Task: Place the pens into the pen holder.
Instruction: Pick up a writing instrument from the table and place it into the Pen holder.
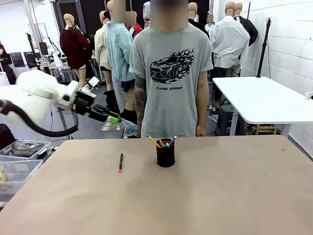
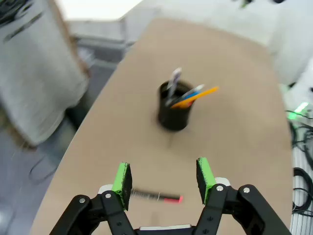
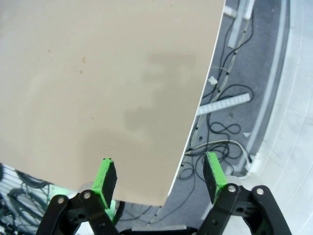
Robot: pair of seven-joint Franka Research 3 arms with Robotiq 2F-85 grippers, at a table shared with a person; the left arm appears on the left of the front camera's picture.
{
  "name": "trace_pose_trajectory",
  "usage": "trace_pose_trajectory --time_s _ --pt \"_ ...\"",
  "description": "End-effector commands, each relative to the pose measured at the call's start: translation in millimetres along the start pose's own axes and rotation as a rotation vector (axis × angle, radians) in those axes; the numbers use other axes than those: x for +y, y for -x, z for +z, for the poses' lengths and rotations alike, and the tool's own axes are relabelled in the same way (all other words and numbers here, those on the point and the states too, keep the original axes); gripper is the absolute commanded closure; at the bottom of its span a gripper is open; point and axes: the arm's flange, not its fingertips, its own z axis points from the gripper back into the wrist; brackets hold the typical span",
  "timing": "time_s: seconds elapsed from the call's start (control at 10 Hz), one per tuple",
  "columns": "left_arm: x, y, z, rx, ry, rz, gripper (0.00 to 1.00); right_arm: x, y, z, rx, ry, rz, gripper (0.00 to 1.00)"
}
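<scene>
The black mesh pen holder [image 1: 166, 153] stands near the table's middle, toward the far edge, with the orange-yellow pen [image 1: 155, 142] and the white-silver pen [image 1: 172, 141] sticking out of it. The holder [image 2: 175, 110] also shows in the left wrist view with those pens in it. The black pen with one pink end [image 1: 120, 162] lies flat on the table to the holder's left. My left gripper [image 1: 108, 116] hangs open high above the table's far left; in its wrist view the gripper [image 2: 164, 177] is empty, with the black pen [image 2: 155, 196] far below. My right gripper [image 3: 160, 176] is open over a table edge.
A person in a grey T-shirt [image 1: 171, 73] stands at the far side behind the holder. Plastic bins [image 1: 17, 161] sit off the table's left. A white table [image 1: 264, 100] stands at the back right. Cables [image 3: 220, 127] lie on the floor beside the table edge.
</scene>
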Motion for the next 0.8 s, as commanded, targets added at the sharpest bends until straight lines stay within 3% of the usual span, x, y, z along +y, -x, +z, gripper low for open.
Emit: trace_pose_trajectory --time_s 0.0,0.2,0.4,0.7 --pt "-14.9 2.1 -12.2 0.170 -0.165 0.209 0.30 0.0 0.7 -1.6 0.007 0.033 0.006 0.11" --pt "-19.7 8.6 -12.9 0.303 -0.281 0.332 0.30 0.0 0.7 -1.6 0.007 0.033 0.006 0.11" --pt "-17.2 16.9 -24.8 0.507 -0.404 0.471 0.30 0.0 0.7 -1.6 0.007 0.033 0.006 0.11" --pt "0.4 30.0 -61.9 0.635 -0.560 0.590 0.30 0.0 0.7 -1.6 0.007 0.033 0.006 0.11"
